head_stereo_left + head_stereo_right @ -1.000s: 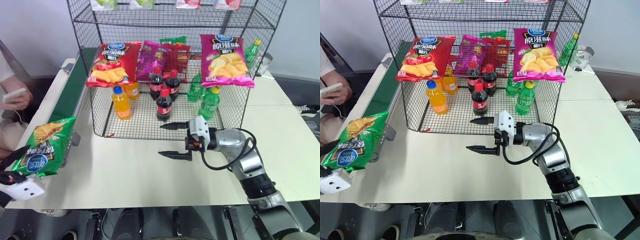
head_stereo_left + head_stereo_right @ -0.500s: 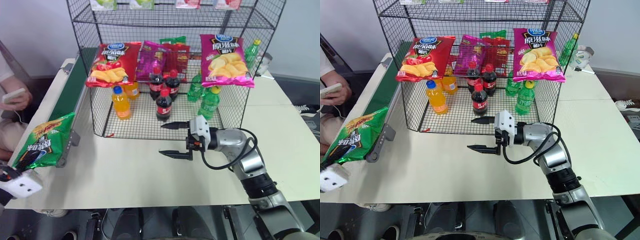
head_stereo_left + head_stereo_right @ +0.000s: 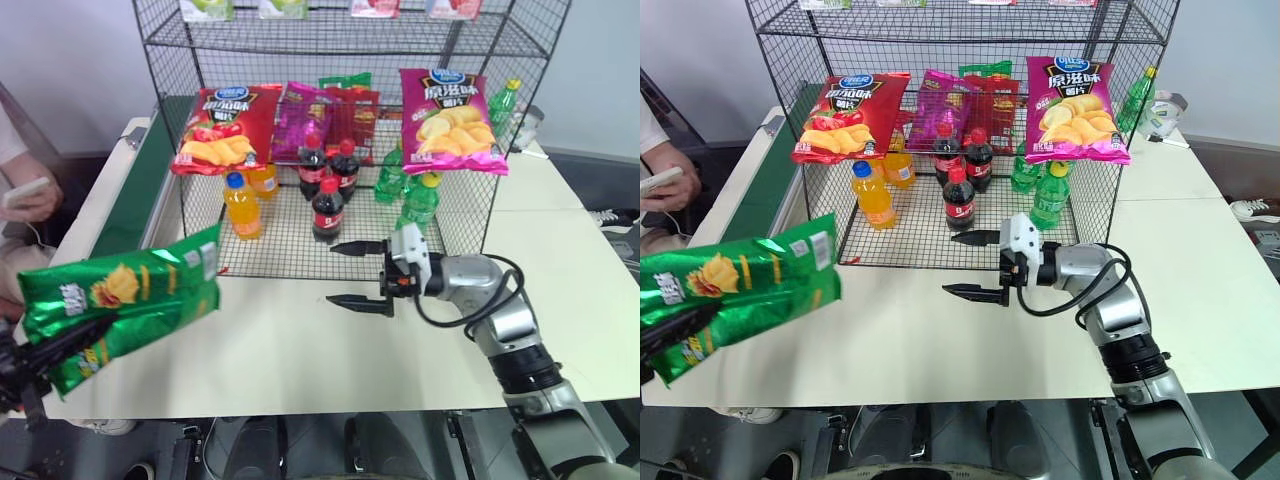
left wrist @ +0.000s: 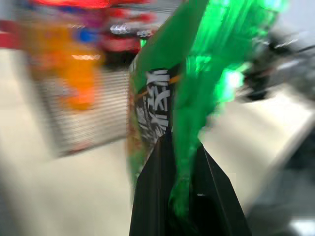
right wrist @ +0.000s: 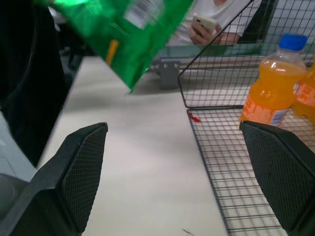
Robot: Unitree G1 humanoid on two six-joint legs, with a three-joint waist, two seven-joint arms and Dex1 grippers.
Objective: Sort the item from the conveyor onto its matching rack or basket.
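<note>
Green crisp bag clamped in left pincer.

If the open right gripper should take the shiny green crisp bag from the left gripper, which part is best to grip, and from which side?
Probably the free right-hand end of the shiny green crisp bag, near its flat sealed edge with the white label. The left gripper pinches the opposite end, and the bag lies sideways in the air. The right gripper, open and pointing left, would come from the bag's right, closing across the thin seam rather than the puffed middle.
</note>
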